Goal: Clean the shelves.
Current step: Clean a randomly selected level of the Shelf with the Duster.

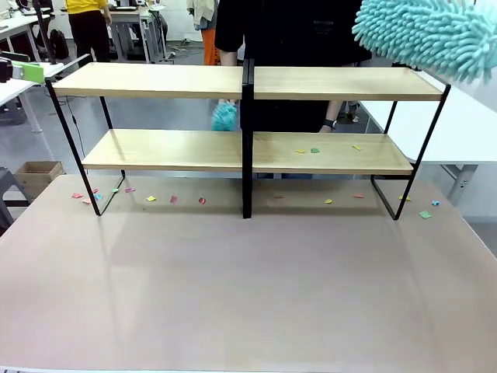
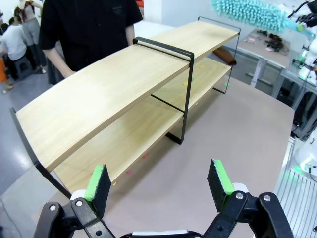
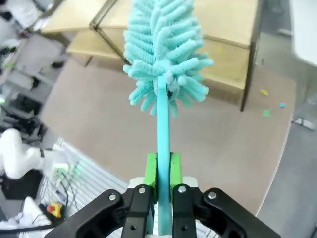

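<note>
**Front view.** The shelves (image 1: 248, 81) stand across the far half of the table (image 1: 248, 311), two units joined at a black middle post. A teal duster (image 1: 427, 35) hangs above the shelves' right end, clear of the top board. It is on the move there. Coloured paper scraps (image 1: 314, 150) lie on the lower right board, and more lie on the table under and just in front of the shelves. These are likely what has to be swept off. A person (image 1: 295, 31) in black stands just behind the shelves. A second duster (image 1: 224, 116) shows behind the middle post, and the person in black holds it.

**Left wrist view.** The left gripper (image 2: 157, 171) has its green-padded fingers spread wide with nothing between them. It sits off the shelves' left end, above the table, seemingly kept out of the way. The shelves (image 2: 109, 94) run away from it with bare top boards, and the duster (image 2: 250, 14) is over their far end.

**Right wrist view.** The right gripper (image 3: 163, 168) is clamped tight on the duster's flat handle (image 3: 163, 124). The pads press on both sides low down, which leaves the whole fluffy head (image 3: 166, 54) free to reach. The head points at the shelves (image 3: 223, 29) from above without touching them, so it is not wiping just now.
</note>
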Robot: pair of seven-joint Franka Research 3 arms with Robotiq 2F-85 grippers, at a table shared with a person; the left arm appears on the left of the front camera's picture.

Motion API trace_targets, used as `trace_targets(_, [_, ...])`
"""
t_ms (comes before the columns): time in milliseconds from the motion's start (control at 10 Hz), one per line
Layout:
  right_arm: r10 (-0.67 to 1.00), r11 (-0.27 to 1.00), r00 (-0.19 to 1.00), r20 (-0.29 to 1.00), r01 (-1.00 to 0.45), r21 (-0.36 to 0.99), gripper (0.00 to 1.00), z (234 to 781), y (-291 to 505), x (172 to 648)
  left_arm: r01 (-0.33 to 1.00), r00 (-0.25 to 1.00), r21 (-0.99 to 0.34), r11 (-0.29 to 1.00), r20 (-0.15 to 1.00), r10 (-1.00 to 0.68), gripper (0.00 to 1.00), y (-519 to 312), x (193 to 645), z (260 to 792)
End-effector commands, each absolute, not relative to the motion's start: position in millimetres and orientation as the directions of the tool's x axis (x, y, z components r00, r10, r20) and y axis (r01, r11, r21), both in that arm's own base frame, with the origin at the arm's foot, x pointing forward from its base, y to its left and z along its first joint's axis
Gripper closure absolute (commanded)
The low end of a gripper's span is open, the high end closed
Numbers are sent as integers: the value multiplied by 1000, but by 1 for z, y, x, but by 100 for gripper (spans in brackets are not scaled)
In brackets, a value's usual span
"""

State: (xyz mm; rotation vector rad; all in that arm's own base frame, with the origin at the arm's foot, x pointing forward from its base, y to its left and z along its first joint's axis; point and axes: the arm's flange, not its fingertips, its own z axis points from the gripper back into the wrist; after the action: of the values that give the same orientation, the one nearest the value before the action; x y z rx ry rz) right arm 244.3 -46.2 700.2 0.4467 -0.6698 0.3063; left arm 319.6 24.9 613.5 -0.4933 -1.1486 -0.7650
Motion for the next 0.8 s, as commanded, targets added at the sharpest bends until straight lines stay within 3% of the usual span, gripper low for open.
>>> trace_targets(0, [225, 753, 776, 590, -523, 400, 88, 702, -79, 237, 758, 208, 28, 652, 937, -282, 0, 24, 321, 612])
trace_targets(400, [35, 799, 792, 609, -389, 459, 88, 699, -177, 151, 758, 208, 28, 652, 937, -282, 0, 24, 321, 612])
trace_targets(700, [-135, 758, 803, 581, -294, 583, 88, 655, -265, 106, 758, 208, 28, 652, 937, -282, 0, 24, 321, 612])
